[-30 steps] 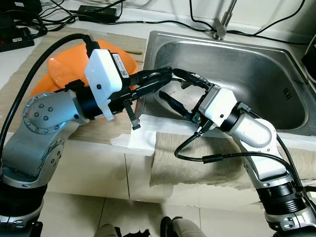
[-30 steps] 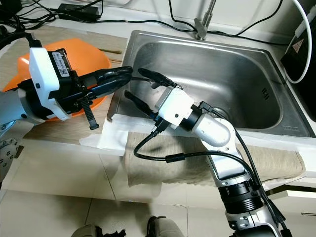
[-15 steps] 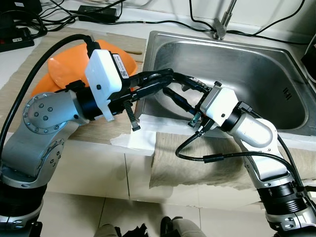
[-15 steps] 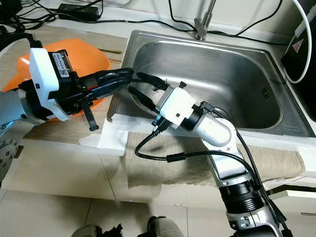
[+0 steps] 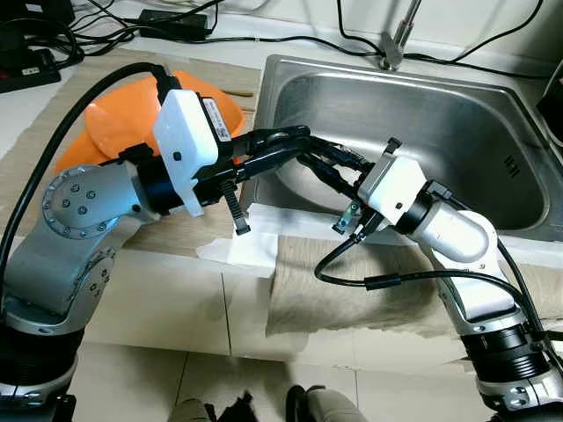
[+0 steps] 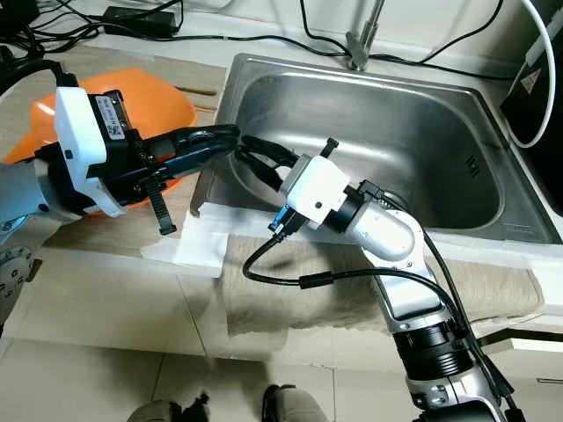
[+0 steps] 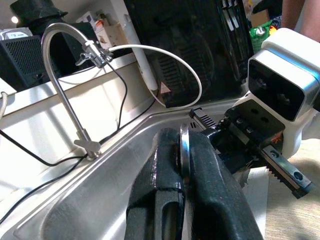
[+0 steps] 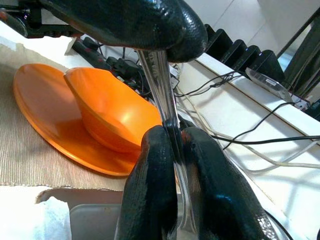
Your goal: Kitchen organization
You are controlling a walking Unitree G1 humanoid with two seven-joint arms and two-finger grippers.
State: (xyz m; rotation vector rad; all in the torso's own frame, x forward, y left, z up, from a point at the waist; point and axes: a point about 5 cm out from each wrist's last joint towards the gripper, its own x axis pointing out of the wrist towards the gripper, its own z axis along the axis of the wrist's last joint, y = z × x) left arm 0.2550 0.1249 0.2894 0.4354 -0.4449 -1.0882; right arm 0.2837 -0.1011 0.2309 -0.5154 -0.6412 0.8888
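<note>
- Left arm is reaching in from the left over the counter, elbow bent low, forearm running level toward the sink's (image 5: 493, 141) near-left corner.
- Left gripper (image 5: 295, 141) is sitting above that corner of the basin, fingers pressed together on a thin metal utensil (image 7: 184, 150); the left wrist view is showing the shiny strip pinched edge-on between the two black pads.
- Right arm is rising from the lower right, elbow out over the beige towel (image 5: 369, 290) draped on the counter edge, wrist angled up and to the left.
- Right gripper (image 5: 324, 163) is meeting the left one tip to tip; its fingers (image 8: 155, 200) are also closing on the same utensil, seen in the right wrist view as a bright strip running from between its pads up into the left gripper's fingertips.
- So the utensil is being held by both grippers at once, in the air over the sink's left edge. Which kind of utensil it is, I cannot tell.
- Orange bowl (image 8: 110, 110) is sitting on an orange plate (image 8: 45, 120) on the woven mat (image 5: 53, 132), left of the sink and behind the left arm.
- White paper sheet (image 6: 198, 242) is lying on the counter edge just below the left gripper, beside the towel.
- Faucet (image 7: 65, 75) is standing at the back rim of the sink; black cables (image 5: 176, 26) are trailing along the counter behind.
</note>
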